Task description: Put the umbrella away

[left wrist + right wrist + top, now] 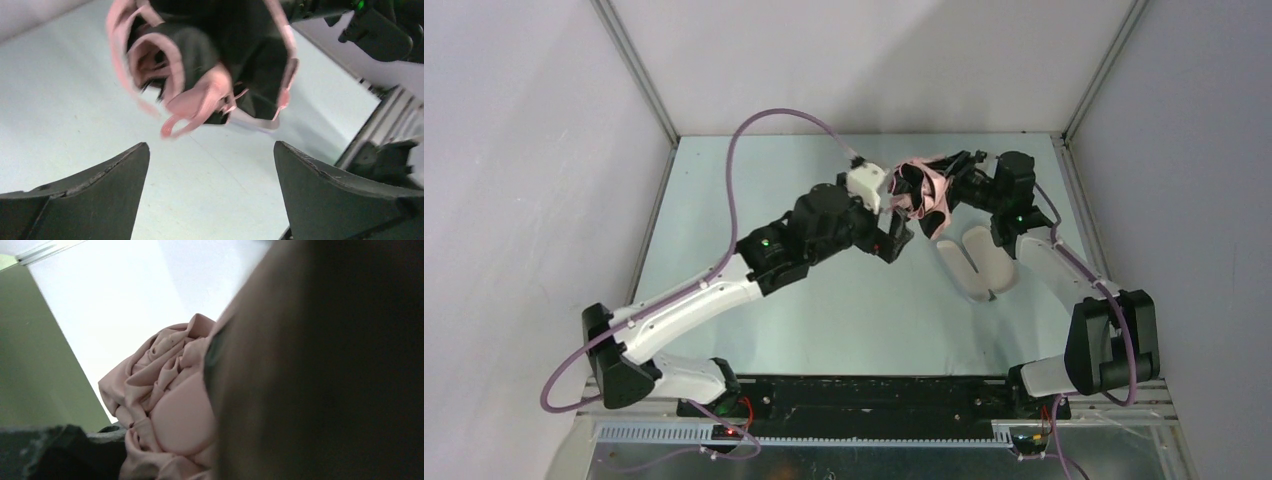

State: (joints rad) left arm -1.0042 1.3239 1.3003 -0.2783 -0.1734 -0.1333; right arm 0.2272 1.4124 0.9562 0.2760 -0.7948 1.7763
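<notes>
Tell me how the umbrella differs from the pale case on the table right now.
The umbrella is crumpled pink-and-black fabric; the case is smooth, pale and oblong. The umbrella hangs off the table, held by the right gripper; the case lies flat on the table, untouched. Both are on the right arm's side.

Lots of bare table point(824, 310) lies on the left and in the middle. At the back, the bunched umbrella point(924, 195) blocks the way just ahead of the left gripper point(211, 145). The pale case point(972, 265) lies close beside the right arm point(1049, 255).
</notes>
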